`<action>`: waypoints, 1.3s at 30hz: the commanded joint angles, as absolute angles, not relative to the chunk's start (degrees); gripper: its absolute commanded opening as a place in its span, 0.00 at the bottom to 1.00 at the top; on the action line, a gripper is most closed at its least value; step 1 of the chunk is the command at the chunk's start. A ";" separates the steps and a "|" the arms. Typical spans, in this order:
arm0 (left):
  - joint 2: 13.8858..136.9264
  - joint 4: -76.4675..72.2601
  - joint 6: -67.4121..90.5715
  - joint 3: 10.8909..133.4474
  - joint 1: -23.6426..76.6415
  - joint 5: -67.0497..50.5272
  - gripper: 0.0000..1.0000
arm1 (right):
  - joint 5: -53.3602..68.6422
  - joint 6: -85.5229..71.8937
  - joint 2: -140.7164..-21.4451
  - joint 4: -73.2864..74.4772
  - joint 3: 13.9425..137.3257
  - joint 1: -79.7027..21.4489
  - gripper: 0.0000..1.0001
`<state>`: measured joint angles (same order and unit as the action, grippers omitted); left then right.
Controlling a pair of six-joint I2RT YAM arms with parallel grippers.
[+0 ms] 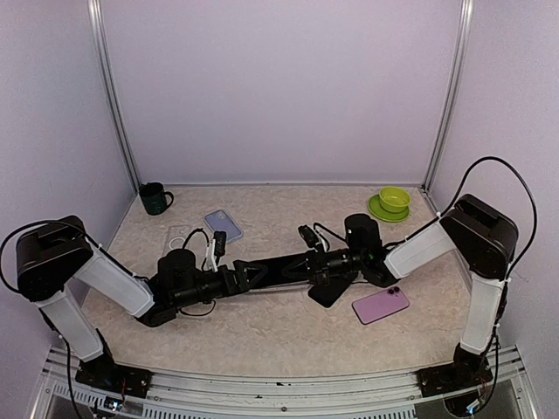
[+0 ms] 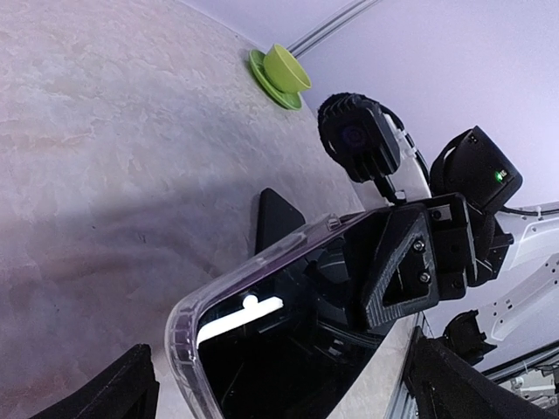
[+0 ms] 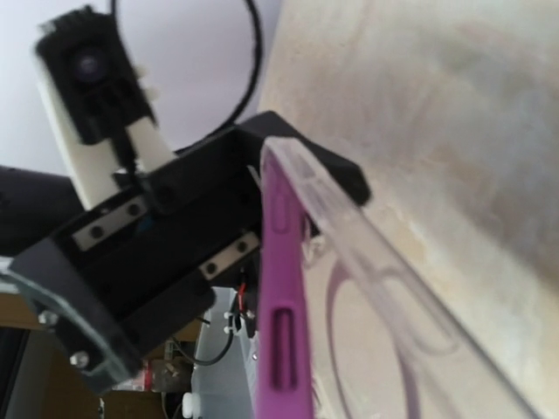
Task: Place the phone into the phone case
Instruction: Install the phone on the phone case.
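The phone (image 2: 288, 349), black screen and purple edge (image 3: 281, 288), is held up between the two arms at mid-table (image 1: 288, 267). A clear phone case (image 3: 376, 271) wraps its far end and stands off from its back at the near end. My right gripper (image 1: 325, 262) is shut on the phone and case, one finger (image 2: 397, 271) flat on the screen. My left gripper (image 1: 253, 272) is at the other end. Its fingers (image 2: 122, 388) stand wide on either side of the phone's corner, and a gap shows on each side.
A purple phone or case (image 1: 381, 305) lies back-up at the right front. A bluish one (image 1: 224, 225) and a clear case (image 1: 179, 236) lie at the left. A dark green mug (image 1: 155, 198) stands back left, and a green cup on a saucer (image 1: 390, 202) back right.
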<state>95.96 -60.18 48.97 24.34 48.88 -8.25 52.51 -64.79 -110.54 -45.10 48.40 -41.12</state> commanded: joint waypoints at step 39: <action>96.18 -68.57 51.35 27.01 52.03 -18.24 0.53 | 56.37 -53.55 -105.54 -51.52 46.07 -43.38 0.00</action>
